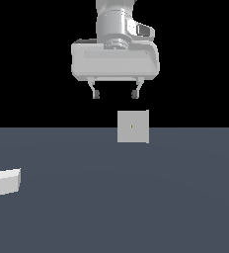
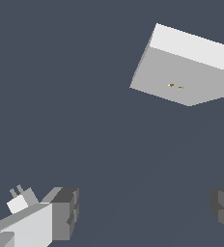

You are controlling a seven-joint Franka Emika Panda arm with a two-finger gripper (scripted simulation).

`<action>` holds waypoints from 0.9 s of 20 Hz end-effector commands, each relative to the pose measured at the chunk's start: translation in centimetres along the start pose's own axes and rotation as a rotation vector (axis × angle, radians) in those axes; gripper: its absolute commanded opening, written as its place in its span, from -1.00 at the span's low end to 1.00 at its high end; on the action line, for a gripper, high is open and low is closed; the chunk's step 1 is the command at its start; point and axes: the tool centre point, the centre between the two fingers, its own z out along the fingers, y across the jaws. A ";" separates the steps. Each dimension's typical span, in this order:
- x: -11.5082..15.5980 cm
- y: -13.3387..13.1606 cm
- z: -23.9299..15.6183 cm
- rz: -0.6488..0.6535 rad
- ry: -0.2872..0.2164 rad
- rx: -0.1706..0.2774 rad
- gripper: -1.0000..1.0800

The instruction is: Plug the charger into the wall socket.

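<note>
1. The gripper (image 1: 115, 94) hangs high over the dark slate floor (image 1: 136, 207), pointing straight down, with its two fingers spread wide and nothing between them.
2. Using the wall socket (image 1: 133, 126) as the landmark: it's a flat light-grey square panel standing upright on the floor, with a tiny dark-yellowish dot in the middle of its face.
3. In the exterior view the gripper sits above the socket and a little toward that view's left, well clear of it, no contact.
4. The charger (image 1: 6, 182) is a small off-white block lying on the floor, far off to the exterior view's left of the socket and nearer the camera. Well apart from the socket and from the gripper too.
5. The wrist view shows the socket (image 2: 191, 67) from above at a tilt: a pale top edge, a greyer face below it, and two little yellowish specks on that face.
6. Same view, the dark fingertips (image 2: 65, 212) are at the frame's edges with only bare floor (image 2: 85, 96) between them, so wide open for sure.
7. The little pale block with two stubby prongs (image 2: 20, 201) next to one fingertip looks like the charger, but it's small and partly hidden, so I can't say for certain.
</note>
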 end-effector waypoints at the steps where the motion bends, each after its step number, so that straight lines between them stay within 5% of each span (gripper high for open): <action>1: 0.0 0.0 0.0 0.000 0.000 0.000 0.92; 9: -0.5 -1.8 1.0 -0.049 0.010 0.006 0.92; 18: -3.0 -7.7 4.2 -0.216 0.046 0.026 0.92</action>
